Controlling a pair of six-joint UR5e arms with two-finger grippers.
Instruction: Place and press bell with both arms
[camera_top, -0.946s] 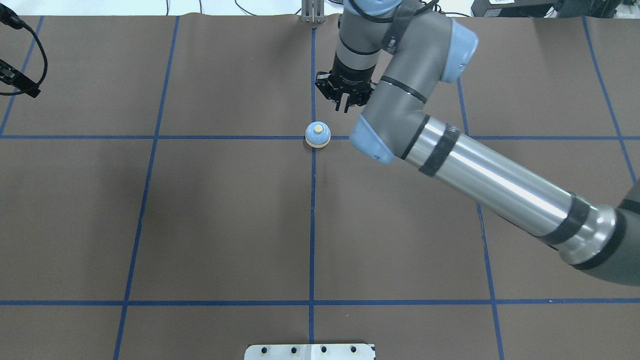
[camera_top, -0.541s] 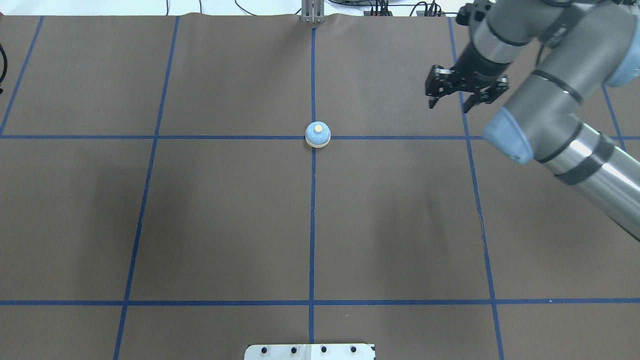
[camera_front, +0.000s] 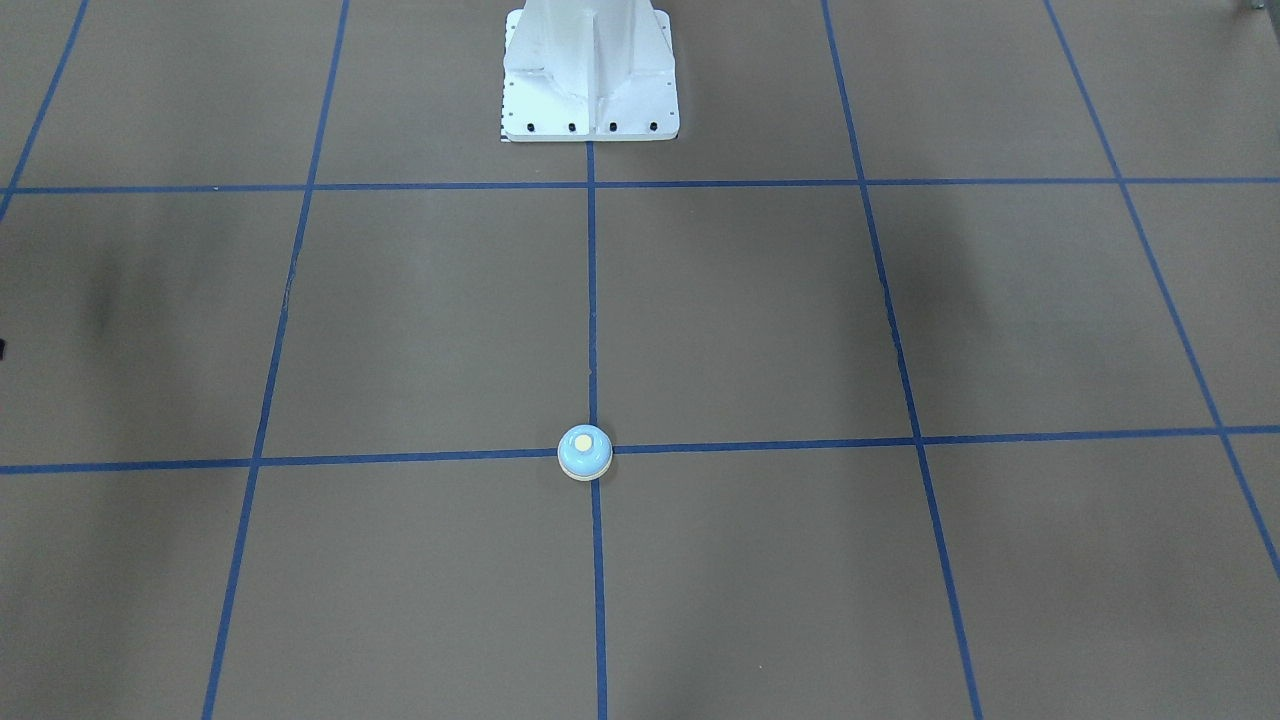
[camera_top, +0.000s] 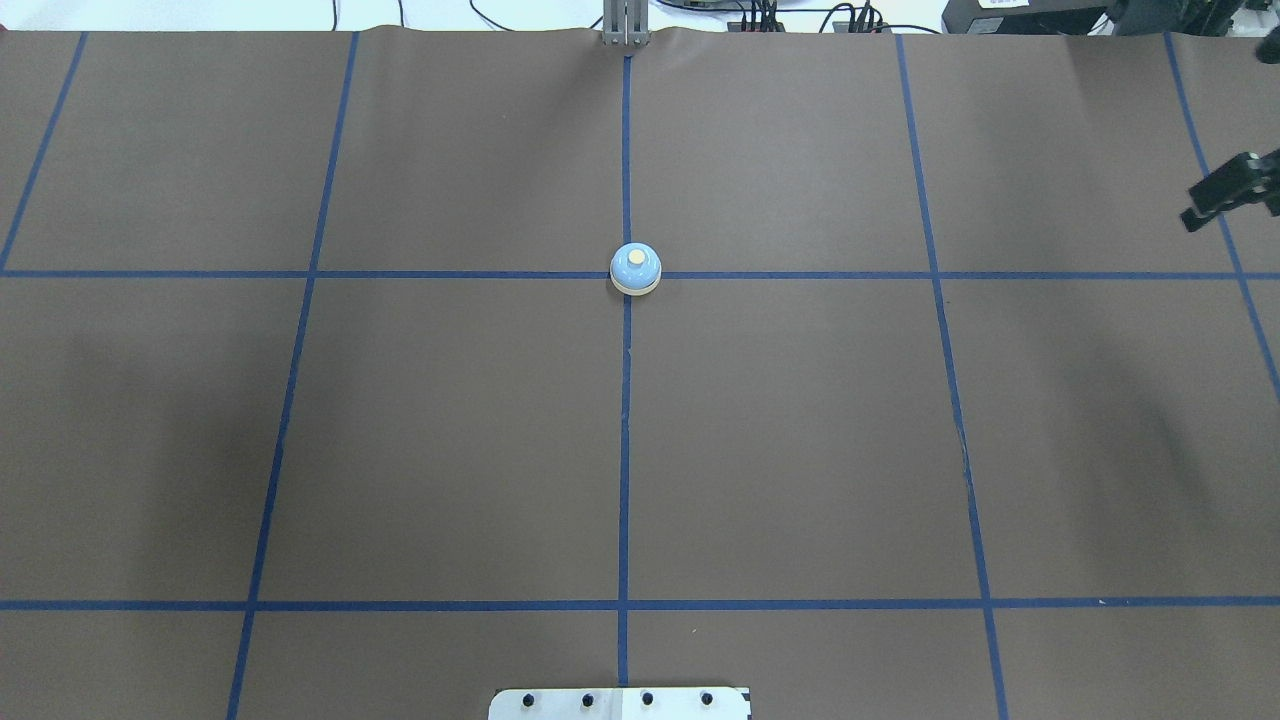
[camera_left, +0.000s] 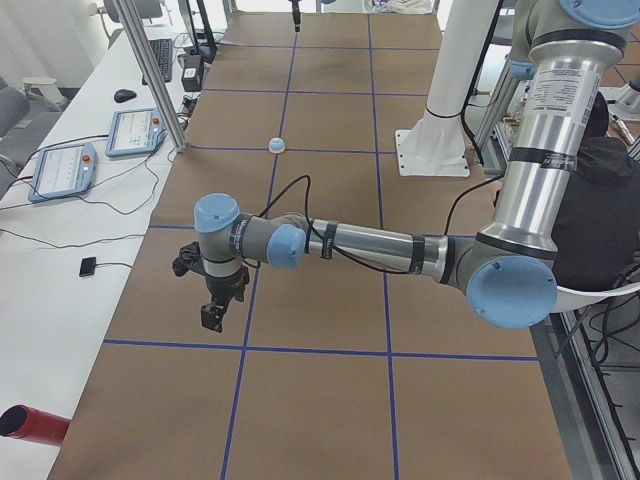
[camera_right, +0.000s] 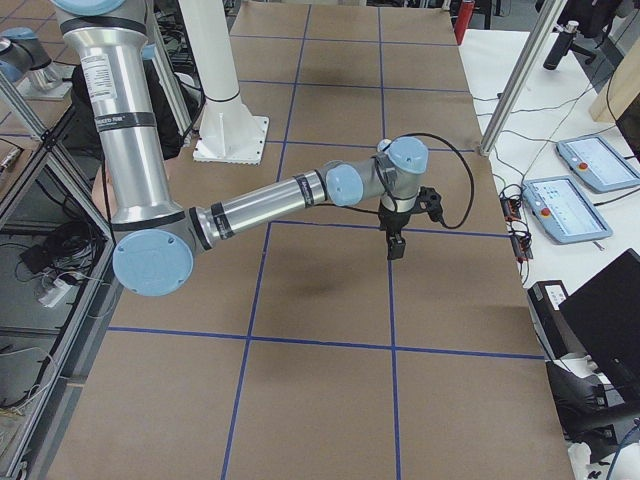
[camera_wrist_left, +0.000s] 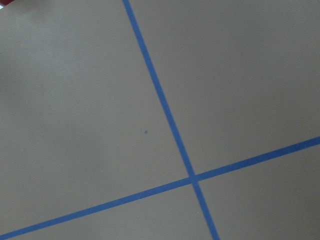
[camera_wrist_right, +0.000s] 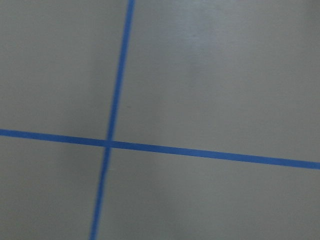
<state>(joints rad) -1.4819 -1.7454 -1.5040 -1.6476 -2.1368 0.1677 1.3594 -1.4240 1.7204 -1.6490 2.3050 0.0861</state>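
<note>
**A:** Where is the bell?

**B:** The light-blue bell (camera_top: 635, 269) stands upright on the brown counter (camera_top: 450, 430). It sits on a crossing of blue tape lines (camera_top: 625, 450), toward 12 o'clock from the counter's middle in the overhead view. Nothing touches it.

**A:** And the arms?

**B:** Both are well apart from it. The right end effector (camera_top: 1225, 192) is far out at the bell's 3 o'clock, cut off by the frame edge. The left end effector (camera_left: 213, 320) hangs beyond 9 o'clock and shows only from the side camera. The left one stands wide open; I cannot tell how wide the right one stands.

**A:** How would the bell handle?

**B:** It is probably light and rigid, with a smooth, slippery dome. Gripping low across the dome, just above the cream base (camera_top: 635, 289), looks safest. The cream button (camera_top: 636, 258) wants a straight downward push.
</note>
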